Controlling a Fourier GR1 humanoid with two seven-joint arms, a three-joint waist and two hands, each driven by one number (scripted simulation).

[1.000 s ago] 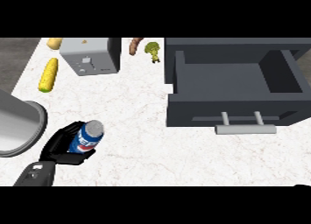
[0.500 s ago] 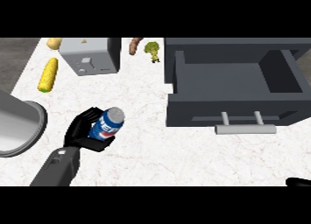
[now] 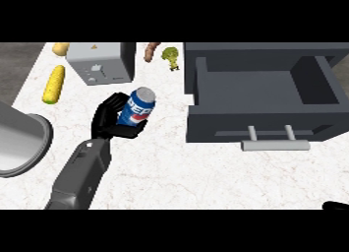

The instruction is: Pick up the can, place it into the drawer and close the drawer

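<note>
The left hand [image 3: 113,117] is clamped around the can [image 3: 138,106], fingers curled about its blue body, with the can's top tilted away from the robot. The can sits above the white counter [image 3: 206,172], left of the open drawer [image 3: 268,88] and near the toaster [image 3: 99,63]. The drawer stands pulled out, its interior bare and its handle [image 3: 275,144] facing the robot.

Step in hand, as judged: carrying the can to the drawer. To do it well, take the can rightward high enough to pass over the drawer's left wall, centre it above the cavity, then lower it before letting go — releasing from height risks a roll.

Only a dark sliver of the right hand [image 3: 341,206] shows at the lower right edge; its state cannot be told.
</note>
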